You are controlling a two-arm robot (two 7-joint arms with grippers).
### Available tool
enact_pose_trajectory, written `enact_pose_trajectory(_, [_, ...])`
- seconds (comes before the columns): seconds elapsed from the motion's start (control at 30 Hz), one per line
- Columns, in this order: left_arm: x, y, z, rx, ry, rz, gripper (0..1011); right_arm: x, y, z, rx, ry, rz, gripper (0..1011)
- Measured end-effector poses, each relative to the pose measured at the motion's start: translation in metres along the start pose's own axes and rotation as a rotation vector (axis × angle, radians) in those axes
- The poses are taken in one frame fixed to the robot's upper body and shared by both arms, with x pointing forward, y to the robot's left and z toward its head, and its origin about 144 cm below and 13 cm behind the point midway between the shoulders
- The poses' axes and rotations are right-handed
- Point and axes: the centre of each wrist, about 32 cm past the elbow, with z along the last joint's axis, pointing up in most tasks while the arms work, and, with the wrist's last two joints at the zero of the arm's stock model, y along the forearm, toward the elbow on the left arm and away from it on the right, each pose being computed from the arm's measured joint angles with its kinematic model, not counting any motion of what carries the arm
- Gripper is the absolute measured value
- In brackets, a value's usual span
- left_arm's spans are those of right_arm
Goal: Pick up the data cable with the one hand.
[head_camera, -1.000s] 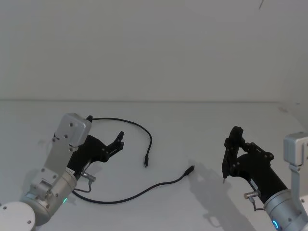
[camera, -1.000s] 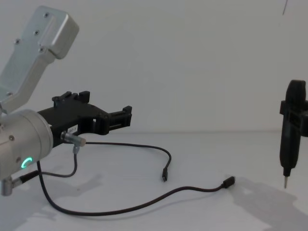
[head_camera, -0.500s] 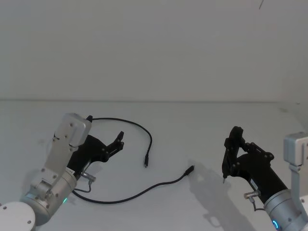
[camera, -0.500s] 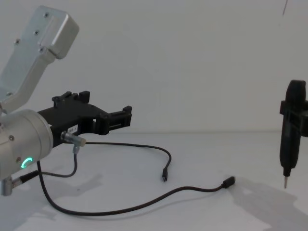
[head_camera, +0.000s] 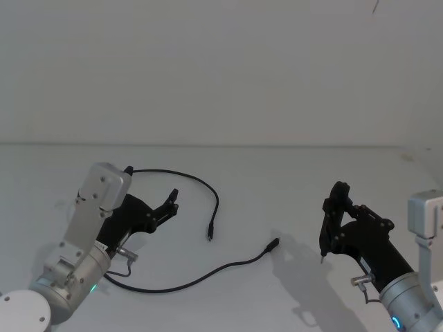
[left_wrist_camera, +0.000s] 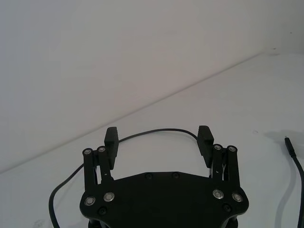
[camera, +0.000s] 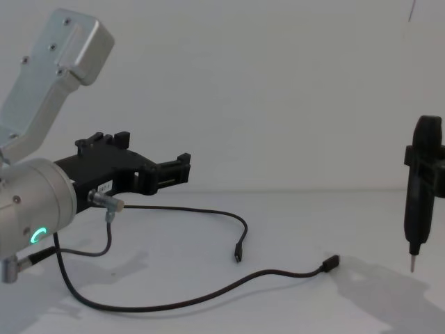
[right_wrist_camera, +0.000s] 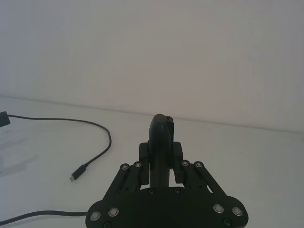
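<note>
Your work surface is a plain white table (head_camera: 291, 173) that meets a white wall at its far edge. On it lies a thin black cable (head_camera: 217, 202), slack and flat. From the left it arcs across the far side, bends and runs back to one plug (head_camera: 209, 237). A second run sweeps along the near side, rightward to the other plug (head_camera: 275, 243). The two ends lie near each other, not touching.

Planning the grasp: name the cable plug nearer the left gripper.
The plug ending the arched strand of the data cable, nearest the open left gripper; the other plug lies farther right, toward the right gripper and its tool.
</note>
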Motion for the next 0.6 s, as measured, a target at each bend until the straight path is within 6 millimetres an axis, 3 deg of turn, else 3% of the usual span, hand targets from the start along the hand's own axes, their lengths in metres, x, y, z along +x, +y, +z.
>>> enact_pose_trajectory(0.6, [0.011,-0.001,0.007,0.015,-0.028,-0.164,1001,0.0,0.0,0.0,0.0,0.0,0.0,279])
